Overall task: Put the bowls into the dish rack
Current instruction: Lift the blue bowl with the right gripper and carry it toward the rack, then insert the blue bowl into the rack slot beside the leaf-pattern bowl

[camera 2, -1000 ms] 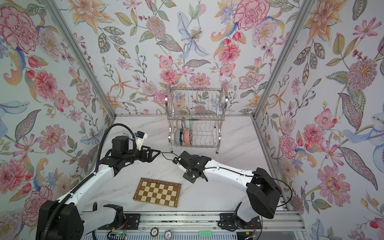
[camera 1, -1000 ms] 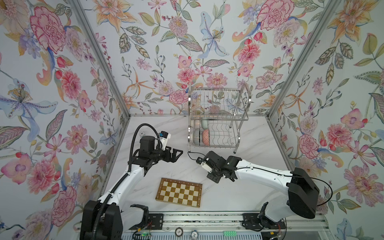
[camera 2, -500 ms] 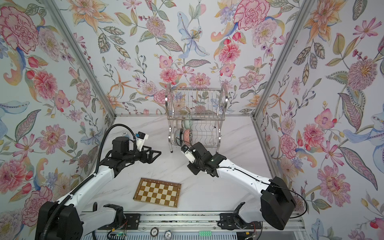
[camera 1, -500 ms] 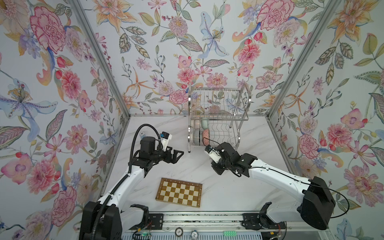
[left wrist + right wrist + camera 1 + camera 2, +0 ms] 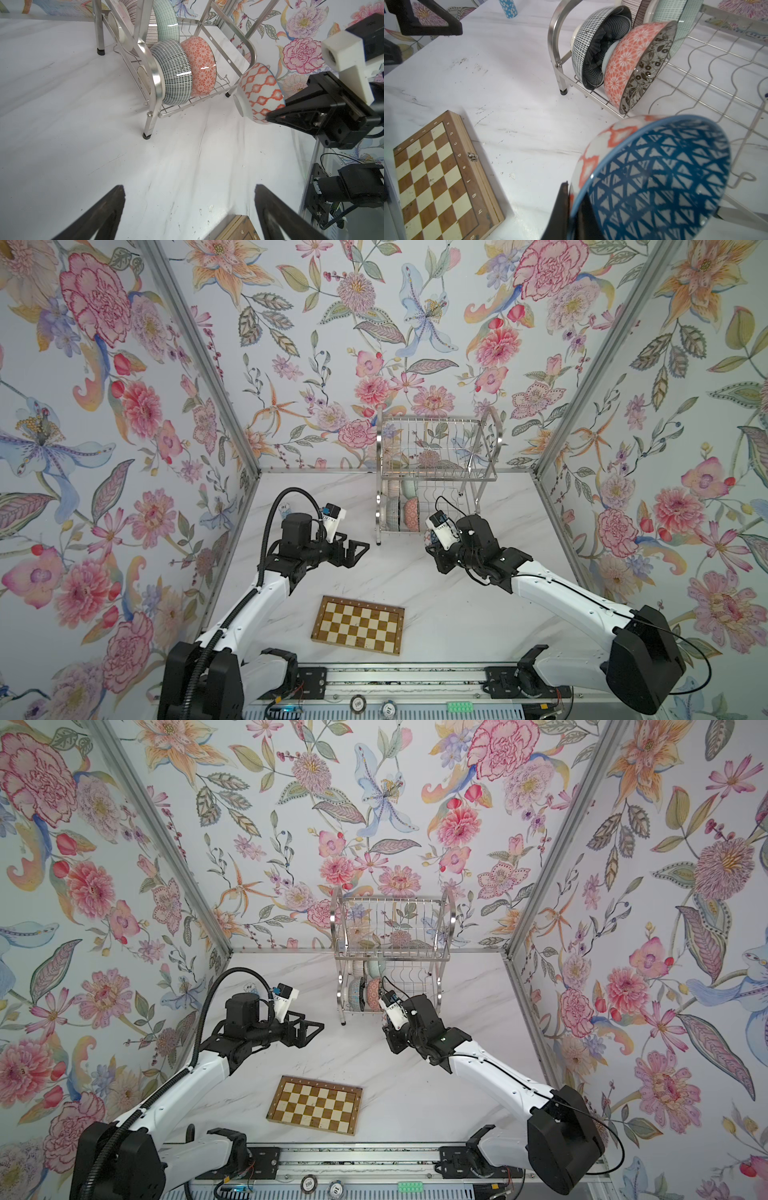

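Floral wallpaper (image 5: pixel 415 323) is seen on three sides of a white marble bench (image 5: pixel 436 593). At the back of the bench the rack (image 5: pixel 436 478) is set, and in both top views four bowls are stood on edge at the left end of its lower tier. At the front, the navy bowl (image 5: pixel 602 47) is leaned against the arched end frame, and the floral bowl (image 5: pixel 643 66), orange outside, is nested against it. Behind them the striped bowl (image 5: pixel 638 10) and the green bowl (image 5: pixel 683 27) are slotted side by side.

The lattice bowl (image 5: pixel 654 176) is gripped by its rim in the right jaws, with one finger (image 5: pixel 560 212) pressed on the red-diamond outside and the other set inside. It is held clear of the bench and tipped on its side, with its foot turned toward the left arm (image 5: pixel 249 605). It is placed just in front of the lower tier, near the floral bowl but apart from it and from the wires.

The left jaws are spread wide with nothing held between them, and are poised above bare bench near the rack's front left leg. A closed chessboard (image 5: pixel 358 624) is laid flat near the front edge, between the two arms. A blue chip stack (image 5: pixel 508 8) is stood upright on the bench.
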`<state>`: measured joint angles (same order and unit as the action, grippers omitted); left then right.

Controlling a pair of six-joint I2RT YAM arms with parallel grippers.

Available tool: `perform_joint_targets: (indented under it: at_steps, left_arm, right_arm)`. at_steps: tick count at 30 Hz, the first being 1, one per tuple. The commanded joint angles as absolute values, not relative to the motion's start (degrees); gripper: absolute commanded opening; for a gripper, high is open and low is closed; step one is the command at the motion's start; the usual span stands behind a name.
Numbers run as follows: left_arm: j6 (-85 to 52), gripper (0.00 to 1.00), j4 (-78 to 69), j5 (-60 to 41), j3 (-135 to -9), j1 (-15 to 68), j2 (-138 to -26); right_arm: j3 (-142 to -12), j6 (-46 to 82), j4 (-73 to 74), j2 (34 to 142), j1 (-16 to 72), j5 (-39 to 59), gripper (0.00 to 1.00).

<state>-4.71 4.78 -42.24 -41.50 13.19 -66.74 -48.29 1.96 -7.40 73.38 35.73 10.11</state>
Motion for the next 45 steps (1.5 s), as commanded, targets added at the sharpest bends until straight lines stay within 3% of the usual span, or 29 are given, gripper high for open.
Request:
perform_joint_targets:
  at_steps: [1, 13, 22, 45]
  left_arm:
    - [-3.4, 0.99, 3.8, -44.1, -41.0, 13.7, -66.9]
    - [-3.7, 0.99, 4.1, -43.9, -41.2, 14.2, -67.5]
    - [-3.8, 0.99, 4.1, -43.8, -41.4, 14.5, -68.2]
    - [-2.0, 0.99, 4.2, -43.5, -41.1, 15.4, -67.9]
  right_arm:
    - [-46.6, 6.2, 3.3, 71.0, 33.9, 13.5, 0.01]
    - [-40.6, 19.1, 25.5, 72.1, 28.7, 23.5, 0.01]
    - [-38.2, 26.6, 38.3, 75.4, 27.4, 24.8, 0.02]
    - [-35.2, 40.1, 56.5, 82.7, 20.1, 30.9, 0.02]
